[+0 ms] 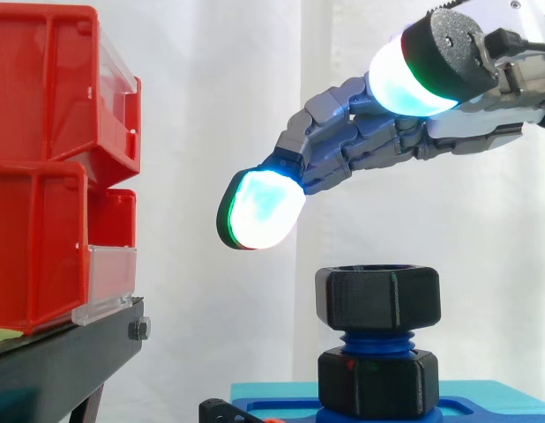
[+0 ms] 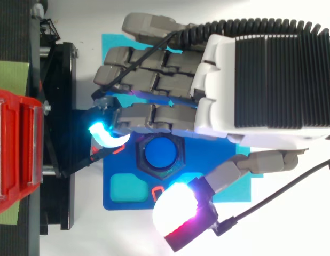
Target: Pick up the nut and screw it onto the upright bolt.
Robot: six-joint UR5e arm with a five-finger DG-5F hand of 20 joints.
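Bins of red plastic (image 1: 43, 176) are stacked on a black stand (image 1: 70, 361) at the left, well apart from the work. The hand (image 2: 261, 80) reaches in above the fixture with its fingers stretched out and only loosely bent. It holds nothing. In the side view the lowest fingertip pad (image 1: 262, 210) hangs above and to the left of the nut, clear of it. From above, the thumb pad (image 2: 178, 213) stands off to one side of the nut and the fingers lie across the other side.

Beneath the hand a blue base plate (image 2: 194, 160) rests on a teal mat (image 2: 109, 45). The black hex nut (image 1: 378, 298) already sits on top of the upright blue bolt (image 1: 378, 339). It looks level, and a short run of thread shows between it and a second black hex piece (image 1: 378, 381) at the bolt's foot.

The nut looks started on the thread but not run down, so the step in hand is probably a fresh grip for another turn. To do it well, the hand should come straight down, centred on the bolt. Thumb and fingers should close on opposite flats and turn without pushing sideways. Pressure from one side could tilt the nut and bind the thread. A light grip lets the nut travel down as it turns.
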